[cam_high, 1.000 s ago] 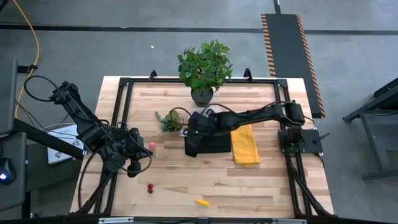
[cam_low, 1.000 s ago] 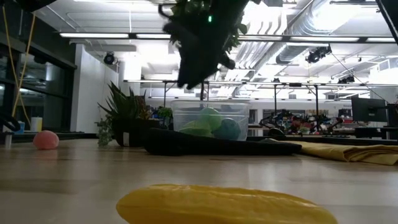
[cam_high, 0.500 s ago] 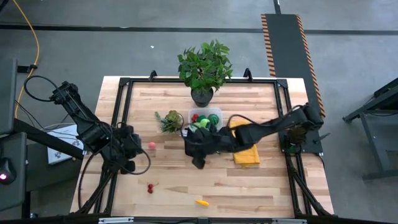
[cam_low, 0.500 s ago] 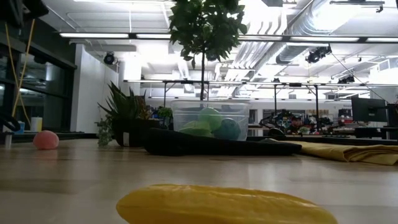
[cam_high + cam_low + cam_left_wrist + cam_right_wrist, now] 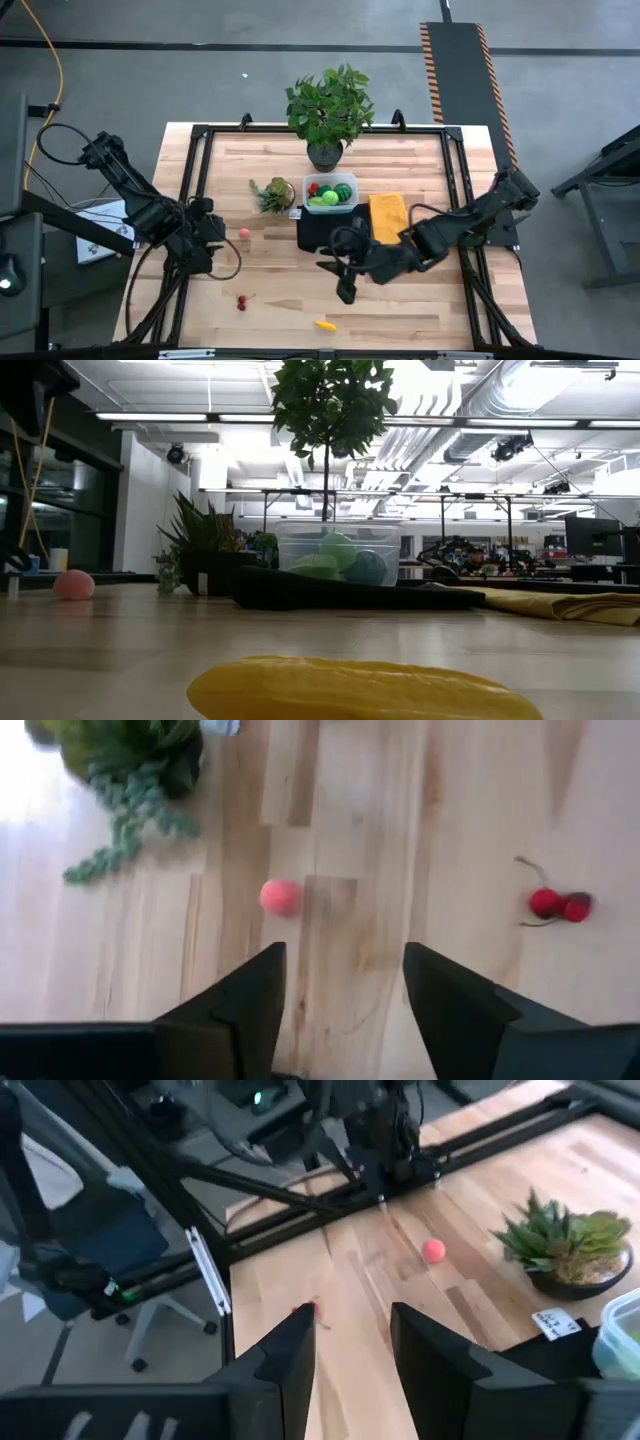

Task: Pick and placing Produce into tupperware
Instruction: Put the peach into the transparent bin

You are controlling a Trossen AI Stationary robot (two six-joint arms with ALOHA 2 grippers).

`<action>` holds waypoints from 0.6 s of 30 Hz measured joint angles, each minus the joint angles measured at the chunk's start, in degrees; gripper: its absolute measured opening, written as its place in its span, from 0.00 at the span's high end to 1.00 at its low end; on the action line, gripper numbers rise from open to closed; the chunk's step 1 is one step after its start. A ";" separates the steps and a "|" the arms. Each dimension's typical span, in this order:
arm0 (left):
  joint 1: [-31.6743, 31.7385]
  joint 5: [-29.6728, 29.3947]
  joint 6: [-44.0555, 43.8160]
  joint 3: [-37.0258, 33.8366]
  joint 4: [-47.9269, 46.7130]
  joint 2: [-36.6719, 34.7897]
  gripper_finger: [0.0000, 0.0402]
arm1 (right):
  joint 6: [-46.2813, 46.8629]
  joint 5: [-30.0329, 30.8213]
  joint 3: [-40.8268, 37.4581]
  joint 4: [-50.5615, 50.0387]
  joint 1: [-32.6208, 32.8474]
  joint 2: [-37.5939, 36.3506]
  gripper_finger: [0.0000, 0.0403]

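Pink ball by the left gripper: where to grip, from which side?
Take the pink ball across its middle, from straight above. It is round, so any jaw angle works, and it sits alone on bare table, just ahead of the open left gripper.

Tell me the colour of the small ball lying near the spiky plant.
Pink. The small ball shows best in the left wrist view.
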 joint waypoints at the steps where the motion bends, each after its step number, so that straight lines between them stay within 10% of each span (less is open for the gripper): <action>1: 1.45 0.65 0.24 -0.47 -0.03 -0.02 0.51 | 0.01 1.69 0.00 0.00 0.56 -0.38 0.69; 18: 30.37 15.48 24.31 -7.48 11.44 -4.20 0.60 | 1.39 6.95 0.00 -3.13 2.31 -1.60 0.69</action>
